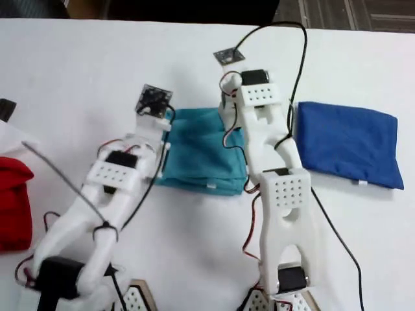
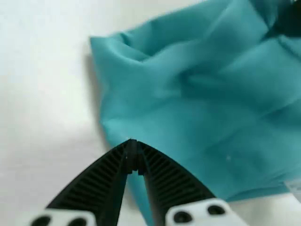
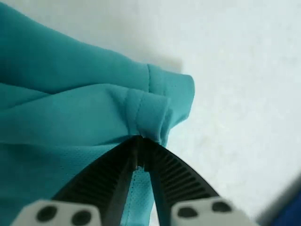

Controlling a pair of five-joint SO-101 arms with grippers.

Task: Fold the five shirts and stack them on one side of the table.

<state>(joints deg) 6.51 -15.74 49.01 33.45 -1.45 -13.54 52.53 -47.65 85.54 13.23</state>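
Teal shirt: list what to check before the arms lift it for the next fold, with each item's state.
1. Right claw grips the teal shirt: ok, shut with fabric bunched at its tips.
2. Left claw grips the shirt: cannot tell; it is shut at the shirt's edge, but pinched fabric is not evident.
3. One claw at each far corner of the shirt: not ok; the left claw is partway down the left edge.
4. Blue shirt folded flat and apart from the teal one: ok.
5. Red shirt apart, beyond the left arm: ok; whether it is folded, cannot tell.
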